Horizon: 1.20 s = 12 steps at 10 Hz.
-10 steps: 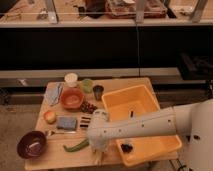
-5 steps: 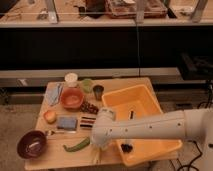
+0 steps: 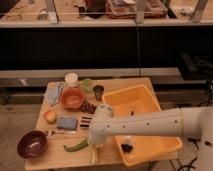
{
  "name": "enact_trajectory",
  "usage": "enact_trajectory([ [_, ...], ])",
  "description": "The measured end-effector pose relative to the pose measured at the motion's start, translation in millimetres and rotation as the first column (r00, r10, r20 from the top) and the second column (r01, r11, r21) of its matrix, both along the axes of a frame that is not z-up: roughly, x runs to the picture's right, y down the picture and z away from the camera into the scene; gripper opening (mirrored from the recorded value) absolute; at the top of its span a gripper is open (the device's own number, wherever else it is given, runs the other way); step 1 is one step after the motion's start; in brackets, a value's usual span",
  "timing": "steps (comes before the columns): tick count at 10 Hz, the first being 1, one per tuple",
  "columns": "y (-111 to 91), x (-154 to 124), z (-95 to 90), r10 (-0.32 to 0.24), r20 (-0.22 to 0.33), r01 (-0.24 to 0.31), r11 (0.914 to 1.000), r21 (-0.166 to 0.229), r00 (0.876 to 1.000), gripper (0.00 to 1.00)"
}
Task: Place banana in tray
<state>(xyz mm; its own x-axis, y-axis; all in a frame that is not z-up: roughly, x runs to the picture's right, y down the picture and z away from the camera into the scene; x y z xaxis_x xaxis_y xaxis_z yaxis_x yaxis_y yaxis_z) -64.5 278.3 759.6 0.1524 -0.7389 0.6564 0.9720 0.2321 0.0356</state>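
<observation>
The banana (image 3: 93, 156) is slim and pale yellow. It lies near the table's front edge, just right of the green vegetable (image 3: 76, 146). My gripper (image 3: 95, 146) hangs from the white arm, which reaches in from the right across the tray. The gripper is right over the banana's upper end and hides part of it. The tray (image 3: 131, 101) is the large orange-yellow bin on the right half of the table. A small dark object (image 3: 126, 146) lies in its front part. The banana is outside the tray, to its left.
A maroon bowl (image 3: 33, 144) stands at the front left. Also on the table are a yellow-red fruit (image 3: 50, 116), a blue sponge (image 3: 66, 123), an orange bowl (image 3: 72, 98), a blue cloth (image 3: 54, 94), a white cup (image 3: 71, 79), a green cup (image 3: 87, 85) and a dark cup (image 3: 99, 92). A dark shelf unit stands behind.
The arm has risen a little, keeping the gripper over the banana. The banana has shifted a little left; the other objects have not moved.
</observation>
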Motion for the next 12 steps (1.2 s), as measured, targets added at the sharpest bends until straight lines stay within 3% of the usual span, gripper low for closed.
enact_trajectory([
  [2,1.4,-2.5,1.6,-0.027,0.002,0.027,0.9996,-0.009,1.000,0.02],
  [3,3.6,-4.3,2.1,-0.044,0.001,0.044,0.9989,-0.015,0.999,0.06],
  [5,3.2,-3.2,1.0,-0.043,0.000,0.043,0.9989,-0.016,0.999,0.22],
  [6,3.2,-2.7,0.8,-0.043,-0.001,0.043,0.9989,-0.017,0.999,0.25],
  [9,6.7,-3.7,0.3,-0.046,-0.002,0.046,0.9987,-0.022,0.999,0.09],
  [12,8.8,-2.8,-2.1,-0.050,-0.002,0.050,0.9984,-0.025,0.999,0.09],
])
